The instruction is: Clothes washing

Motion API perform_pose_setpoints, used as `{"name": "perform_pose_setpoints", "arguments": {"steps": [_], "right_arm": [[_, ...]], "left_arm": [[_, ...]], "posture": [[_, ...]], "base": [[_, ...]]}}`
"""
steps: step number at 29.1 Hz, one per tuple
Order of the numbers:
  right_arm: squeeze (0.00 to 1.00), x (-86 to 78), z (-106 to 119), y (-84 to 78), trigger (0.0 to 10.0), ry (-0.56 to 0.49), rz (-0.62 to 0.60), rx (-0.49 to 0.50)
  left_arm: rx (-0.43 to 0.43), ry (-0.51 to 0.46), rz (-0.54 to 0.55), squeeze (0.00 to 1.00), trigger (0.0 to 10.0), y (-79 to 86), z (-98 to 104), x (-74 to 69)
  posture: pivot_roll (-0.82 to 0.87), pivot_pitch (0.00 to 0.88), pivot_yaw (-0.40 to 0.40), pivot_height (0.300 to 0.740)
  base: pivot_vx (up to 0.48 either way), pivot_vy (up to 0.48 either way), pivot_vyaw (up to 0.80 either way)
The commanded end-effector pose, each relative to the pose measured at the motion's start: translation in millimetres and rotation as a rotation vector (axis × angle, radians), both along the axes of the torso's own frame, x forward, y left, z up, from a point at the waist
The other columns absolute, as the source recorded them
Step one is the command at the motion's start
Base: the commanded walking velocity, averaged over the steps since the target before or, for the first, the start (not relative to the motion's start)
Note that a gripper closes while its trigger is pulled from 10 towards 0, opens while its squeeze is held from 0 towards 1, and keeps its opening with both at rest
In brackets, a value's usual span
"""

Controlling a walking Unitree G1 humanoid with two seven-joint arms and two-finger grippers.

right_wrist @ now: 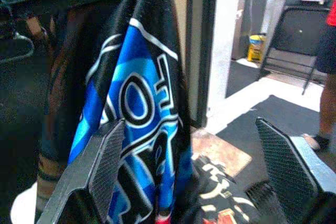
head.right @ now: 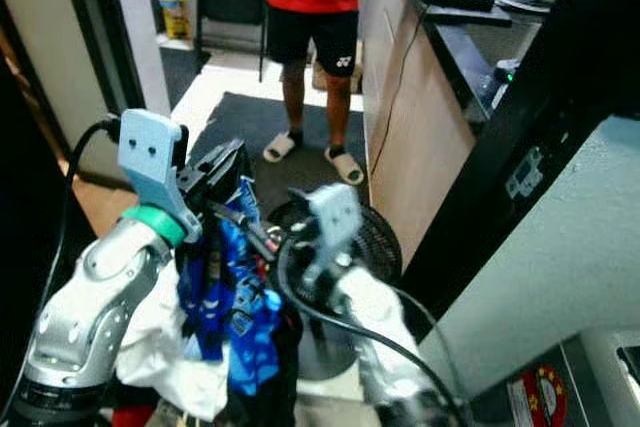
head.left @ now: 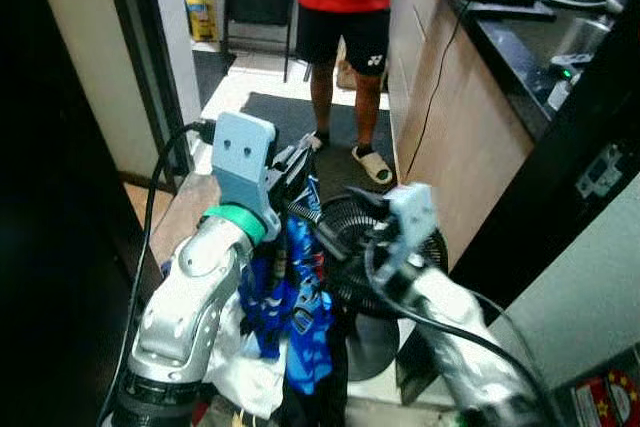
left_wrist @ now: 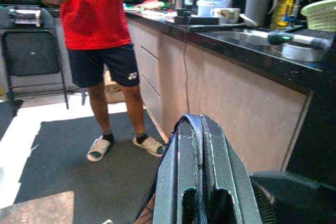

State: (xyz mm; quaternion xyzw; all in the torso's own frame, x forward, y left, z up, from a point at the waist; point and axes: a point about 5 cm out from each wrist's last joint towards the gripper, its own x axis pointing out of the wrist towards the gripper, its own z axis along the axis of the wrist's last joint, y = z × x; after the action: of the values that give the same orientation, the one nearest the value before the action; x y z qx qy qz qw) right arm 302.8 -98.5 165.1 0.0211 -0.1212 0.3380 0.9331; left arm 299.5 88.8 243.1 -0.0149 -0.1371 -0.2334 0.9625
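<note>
Kitchen counter [head.left: 470, 137] beside, person [head.left: 345, 7] ahead — left gripper [head.left: 292, 169] clamps clothes [head.left: 295, 297]

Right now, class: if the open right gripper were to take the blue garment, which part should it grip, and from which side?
Probably the free-hanging blue panel, below where the left gripper pinches its top. It drapes upright between the right gripper's spread fingers, so come from the robot's right and close across the fold.
</note>
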Motion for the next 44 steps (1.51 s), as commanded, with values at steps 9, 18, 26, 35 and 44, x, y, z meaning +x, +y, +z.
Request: {"name": "perform_pose_setpoints", "arguments": {"steps": [9,18,26,35,44], "right_arm": [[1.0,-43.3,6.6,5.8,10.0,0.03,0.296,-0.03],[0.0,-33.4,1.3,31.6,10.0,0.041,0.306,-0.01],[0.0,7.8,-8.2,42.2,10.0,0.095,0.117,-0.018],[0.0,30.5,-13.1,30.6,10.0,0.126,-0.035,-0.078],[0.0,28.5,-8.5,6.5,10.0,0.09,-0.049,-0.081]], "left_arm": [[0.013,0.008,-0.046,0.0,10.0,-7.7,0.9,0.4],[0.017,0.022,-0.024,0.0,10.0,-4.0,0.8,-1.3],[0.015,0.024,-0.007,0.0,10.0,-1.9,1.8,-1.6],[0.014,0.026,0.004,0.0,10.0,-0.6,1.9,-1.6],[0.013,0.032,0.016,0.0,10.0,0.6,1.3,-1.8]], "posture": [[0.11,0.007,0.022,0.74],[0.14,0.012,0.013,0.74],[0.16,0.019,0.005,0.74],[0.17,0.023,0.001,0.74],[0.17,0.027,-0.001,0.74]], "base": [[0.0,0.0,0.0],[0.0,0.0,0.0],[0.0,0.0,0.0],[0.0,0.0,0.0],[0.0,0.0,0.0]]}}
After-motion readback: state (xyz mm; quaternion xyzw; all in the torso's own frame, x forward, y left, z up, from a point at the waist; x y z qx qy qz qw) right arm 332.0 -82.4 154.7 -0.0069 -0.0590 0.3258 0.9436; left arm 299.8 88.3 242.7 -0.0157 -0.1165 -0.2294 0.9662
